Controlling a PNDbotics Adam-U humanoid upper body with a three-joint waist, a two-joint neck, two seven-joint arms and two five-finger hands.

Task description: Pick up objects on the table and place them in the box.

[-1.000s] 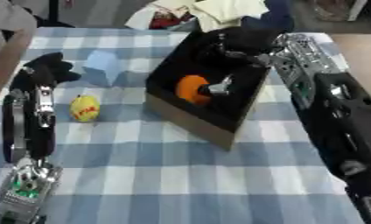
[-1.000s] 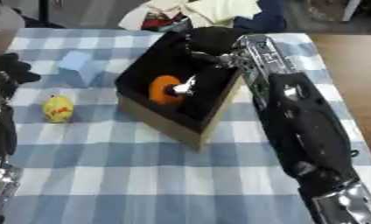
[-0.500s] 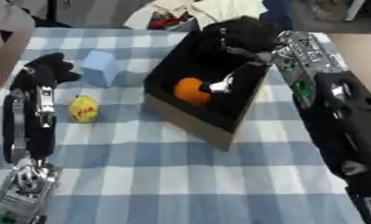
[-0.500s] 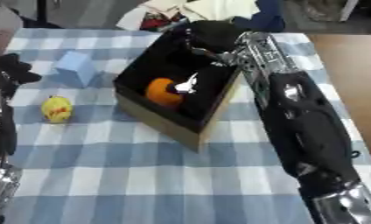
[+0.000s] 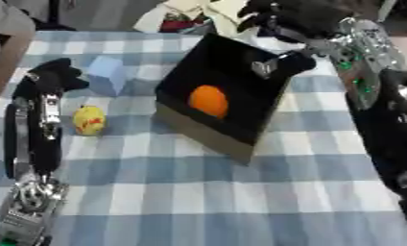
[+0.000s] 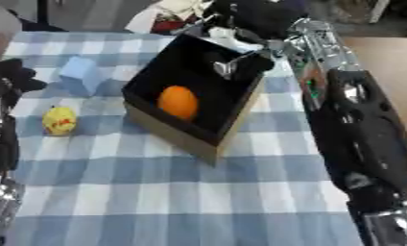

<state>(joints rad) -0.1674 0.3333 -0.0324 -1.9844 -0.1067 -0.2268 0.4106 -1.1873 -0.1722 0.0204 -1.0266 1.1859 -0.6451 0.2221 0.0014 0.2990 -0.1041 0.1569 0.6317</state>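
1. We see a black open-topped box (image 5: pixel 209 129) with tan cardboard side walls, standing askew at centre frame on a blue-and-white checked cloth (image 5: pixel 240 192).
2. A smooth round orange (image 5: pixel 209 100) lies on the box's dark floor, towards its lower left.
3. The right hand's silver and black thumb shows over the box's upper right.
4. The right hand (image 5: pixel 282 21), black, with silver joints on the arm behind it, hangs over the box's far rim at upper centre; we cannot tell whether its fingers are spread or curled.
5. A yellow rounded toy (image 5: pixel 89 120) with red marks lies on the cloth at the left, apart from the box.
6. A pale blue block (image 5: pixel 108 77) sits above the toy, near the box's left corner.
7. The left hand (image 5: pixel 54 77) shows at the left edge, its black fingers bunched together and holding nothing; the block lies just to its right and the toy just below it.
8. Crumpled white and red cloth-like items (image 5: pixel 177 14) lie beyond the table at the upper edge.
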